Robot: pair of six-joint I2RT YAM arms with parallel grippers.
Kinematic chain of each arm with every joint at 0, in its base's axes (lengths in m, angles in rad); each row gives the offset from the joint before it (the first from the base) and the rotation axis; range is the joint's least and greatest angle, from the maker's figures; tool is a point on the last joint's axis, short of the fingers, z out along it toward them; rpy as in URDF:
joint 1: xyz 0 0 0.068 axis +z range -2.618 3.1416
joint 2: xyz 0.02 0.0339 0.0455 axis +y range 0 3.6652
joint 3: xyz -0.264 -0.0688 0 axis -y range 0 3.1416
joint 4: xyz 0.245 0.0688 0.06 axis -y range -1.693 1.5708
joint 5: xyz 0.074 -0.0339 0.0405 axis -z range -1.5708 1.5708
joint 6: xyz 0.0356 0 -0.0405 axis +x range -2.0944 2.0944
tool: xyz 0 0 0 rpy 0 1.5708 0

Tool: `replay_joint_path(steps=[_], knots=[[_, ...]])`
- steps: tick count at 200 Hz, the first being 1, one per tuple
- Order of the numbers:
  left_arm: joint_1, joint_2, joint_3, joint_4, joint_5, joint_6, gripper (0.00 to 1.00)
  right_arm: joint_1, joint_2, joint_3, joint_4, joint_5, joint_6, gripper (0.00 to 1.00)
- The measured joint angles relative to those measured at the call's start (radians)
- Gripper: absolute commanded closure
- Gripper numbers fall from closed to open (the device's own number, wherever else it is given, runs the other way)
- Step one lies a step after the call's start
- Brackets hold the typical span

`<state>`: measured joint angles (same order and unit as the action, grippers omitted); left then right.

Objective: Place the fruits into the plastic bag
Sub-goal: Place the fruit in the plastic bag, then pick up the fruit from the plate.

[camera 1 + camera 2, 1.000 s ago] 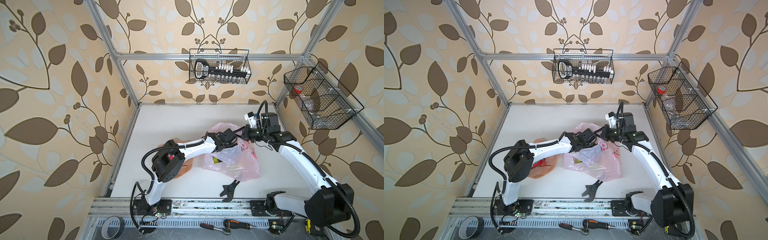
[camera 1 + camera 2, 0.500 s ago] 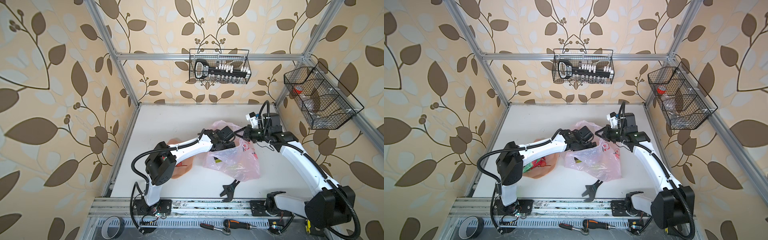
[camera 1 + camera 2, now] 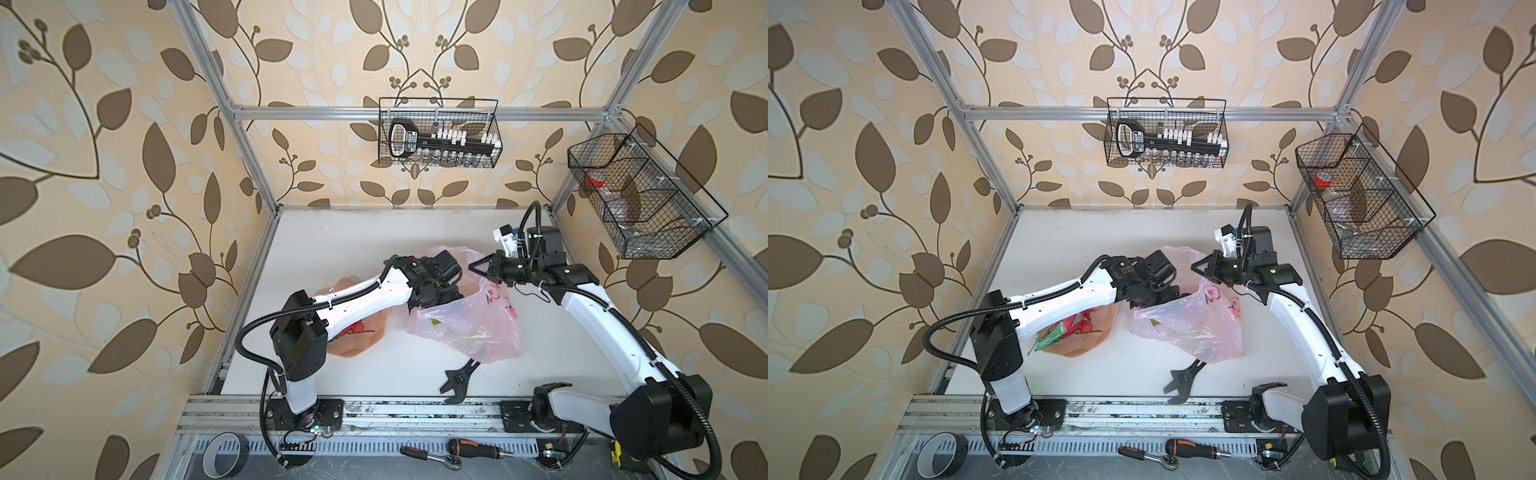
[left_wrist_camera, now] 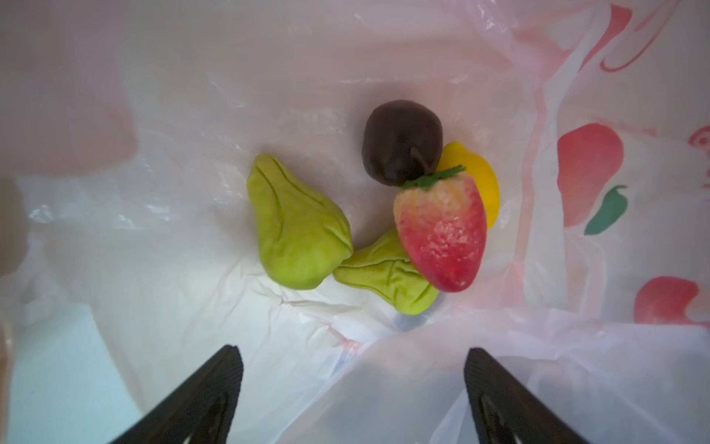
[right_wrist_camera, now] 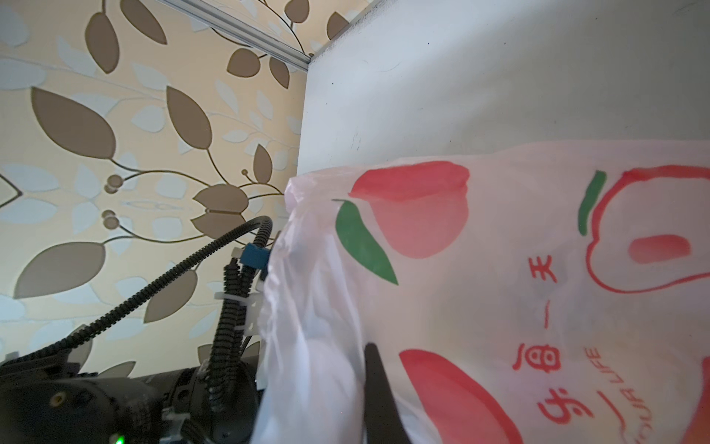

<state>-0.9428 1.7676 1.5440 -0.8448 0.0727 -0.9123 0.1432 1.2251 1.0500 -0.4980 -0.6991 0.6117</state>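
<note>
The pale pink plastic bag (image 3: 469, 328) lies mid-table with its mouth held up. My right gripper (image 3: 473, 266) is shut on the bag's upper edge, and the film drapes over its dark finger (image 5: 374, 384). My left gripper (image 4: 351, 351) stands open at the bag's mouth, holding nothing. Inside the bag (image 4: 153, 269) lie two green pieces (image 4: 296, 230), a dark purple fruit (image 4: 401, 142), a strawberry (image 4: 442, 234) and a lemon (image 4: 480, 184). A dragon fruit (image 3: 1065, 328) and a red piece rest on the peach plate (image 3: 1096, 336) under the left arm.
A black adjustable wrench (image 3: 459, 380) lies near the table's front edge, just below the bag. Wire baskets hang on the back wall (image 3: 438, 133) and the right wall (image 3: 640, 208). A tape roll (image 3: 222, 455), a screwdriver (image 3: 478, 449) and a ratchet lie at the front rail.
The left arm's elbow has swung left and its gripper has drawn back a little towards the bag's mouth, still open. The right gripper has kept its hold on the bag.
</note>
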Motion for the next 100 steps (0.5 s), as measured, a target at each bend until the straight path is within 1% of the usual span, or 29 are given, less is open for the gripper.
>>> replay_joint_path(steps=[60, 100], knots=[[0.000, -0.097, -0.071, -0.053, -0.007, 0.118, 0.09, 0.000, 0.000, 0.000, -0.006, -0.001, -0.005, 1.00], [0.009, -0.160, -0.121, -0.109, -0.063, 0.148, 0.09, -0.002, 0.000, 0.000, -0.009, -0.002, -0.011, 1.00]])
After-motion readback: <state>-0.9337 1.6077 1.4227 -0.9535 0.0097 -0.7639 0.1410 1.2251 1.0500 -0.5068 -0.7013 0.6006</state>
